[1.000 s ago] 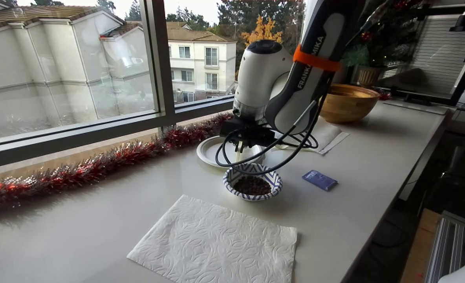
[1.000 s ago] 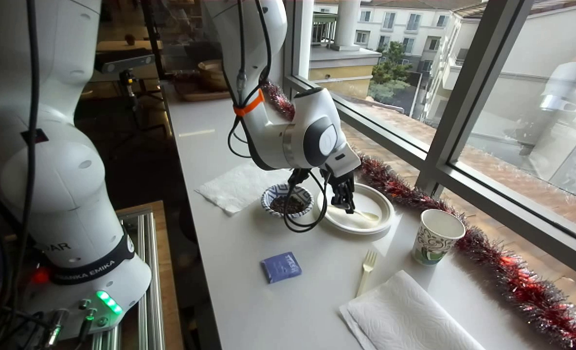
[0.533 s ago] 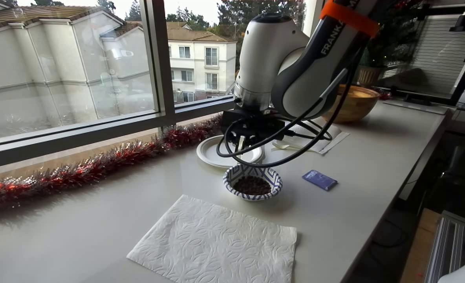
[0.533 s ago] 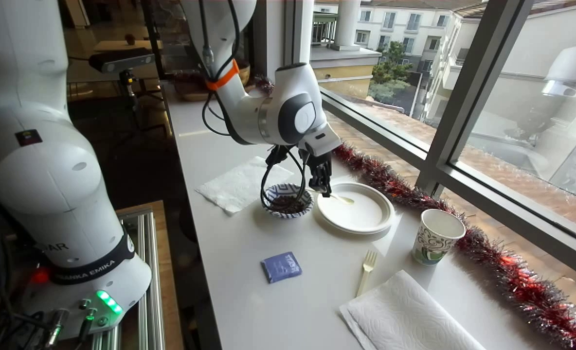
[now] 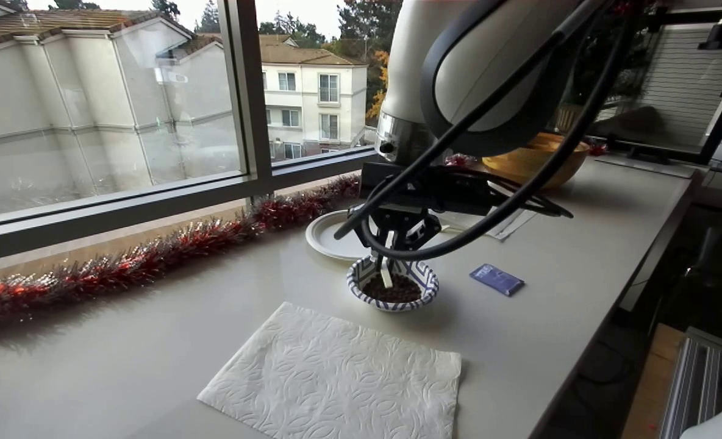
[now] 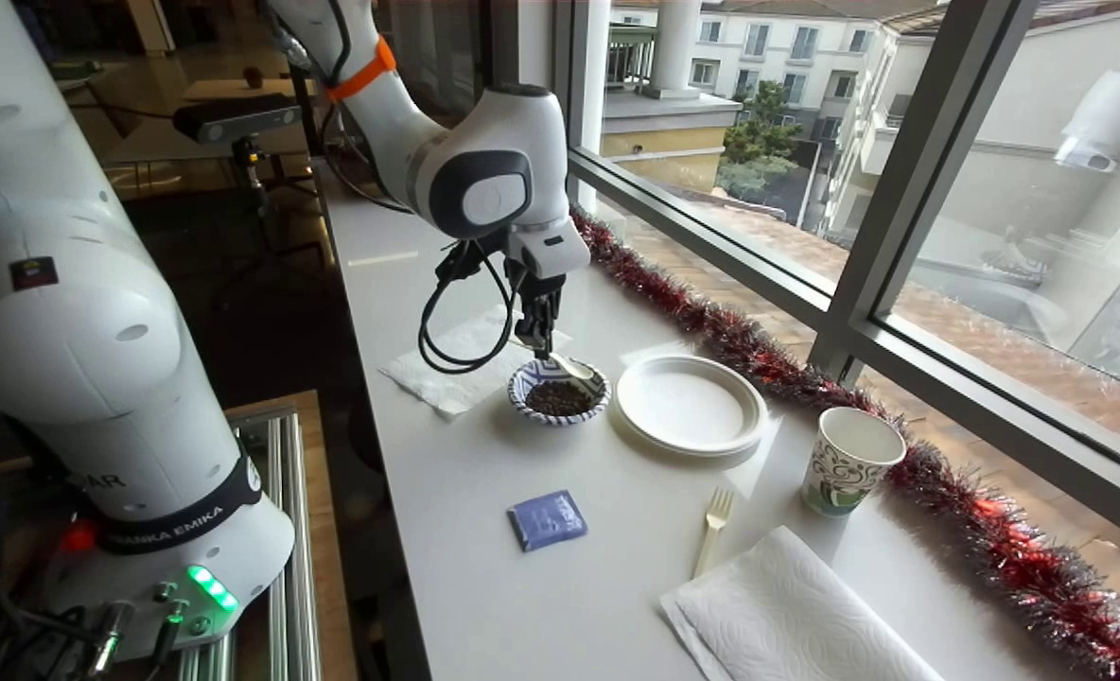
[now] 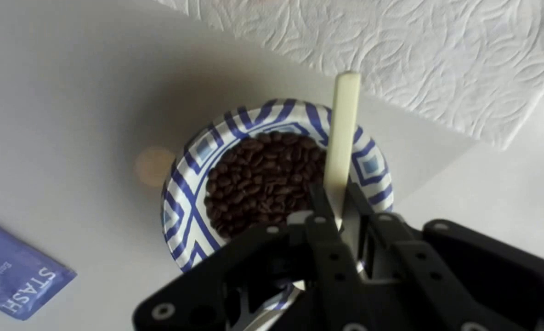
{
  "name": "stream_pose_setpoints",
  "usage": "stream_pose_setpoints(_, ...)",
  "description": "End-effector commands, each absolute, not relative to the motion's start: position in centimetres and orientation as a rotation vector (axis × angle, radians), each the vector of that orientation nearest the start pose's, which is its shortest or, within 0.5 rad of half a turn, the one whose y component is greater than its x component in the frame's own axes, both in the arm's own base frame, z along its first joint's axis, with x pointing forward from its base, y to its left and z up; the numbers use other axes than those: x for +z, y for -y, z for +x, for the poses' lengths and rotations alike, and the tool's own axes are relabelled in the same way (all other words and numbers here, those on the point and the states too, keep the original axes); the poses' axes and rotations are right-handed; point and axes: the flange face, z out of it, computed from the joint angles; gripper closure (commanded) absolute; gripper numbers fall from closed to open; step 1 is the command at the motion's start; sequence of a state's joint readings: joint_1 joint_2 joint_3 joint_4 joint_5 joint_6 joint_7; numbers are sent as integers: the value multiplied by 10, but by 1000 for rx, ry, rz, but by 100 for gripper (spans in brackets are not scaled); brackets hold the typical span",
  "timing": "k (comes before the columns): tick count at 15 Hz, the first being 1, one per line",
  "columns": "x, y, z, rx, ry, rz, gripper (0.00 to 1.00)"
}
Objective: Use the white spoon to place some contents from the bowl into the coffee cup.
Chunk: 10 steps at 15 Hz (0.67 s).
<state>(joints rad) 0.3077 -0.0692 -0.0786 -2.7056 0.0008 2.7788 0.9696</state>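
The white spoon [image 7: 342,133] hangs over the patterned bowl [image 7: 184,184] of dark beans [image 7: 263,184], its handle clamped in the hand [image 7: 338,200]; whether it touches the bowl I cannot tell. In both exterior views the arm [image 6: 522,137] slopes in from above and turns at its end so the hand points down, black cables [image 5: 458,127] looping beside it. The pale table [image 6: 617,605] carries a white plate [image 6: 692,402] just beside the bowl and, well apart, the coffee cup [image 6: 848,463]; red tinsel [image 6: 990,539] runs along the window frame [image 6: 915,180], buildings [image 5: 318,97] outside
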Motion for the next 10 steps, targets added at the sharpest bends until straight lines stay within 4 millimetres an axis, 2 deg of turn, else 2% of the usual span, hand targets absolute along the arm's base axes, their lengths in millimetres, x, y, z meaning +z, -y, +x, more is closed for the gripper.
stream_pose_setpoints(1,289,-94,402,24,-1010,-2791,97)
stream_pose_setpoints(5,295,-69,412,203,-1032,-2761,97)
stream_pose_setpoints(10,283,-47,428,335,-1010,-2689,97)
